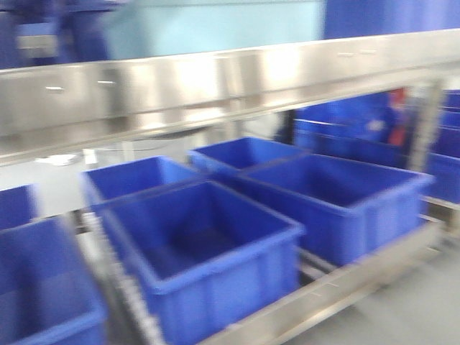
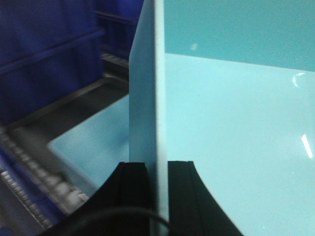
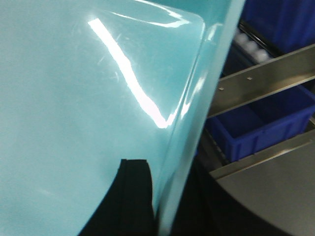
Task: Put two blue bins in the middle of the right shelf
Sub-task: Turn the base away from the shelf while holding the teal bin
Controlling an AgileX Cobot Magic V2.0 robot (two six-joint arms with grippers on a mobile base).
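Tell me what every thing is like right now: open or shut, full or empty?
Light-blue bin: held by both grippers, nothing visible inside.
Left gripper: shut on the bin's wall.
Right gripper: shut on the bin's wall.
Dark blue bins: empty, resting on the rack.

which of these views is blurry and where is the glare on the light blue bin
Front view: motion blur smears the steel rail and the dark blue bins. Right wrist view: a long white glare streak crosses the light blue bin, otherwise fairly sharp. Left wrist view: only small glints at the bin's right edge; the rollers behind are soft.
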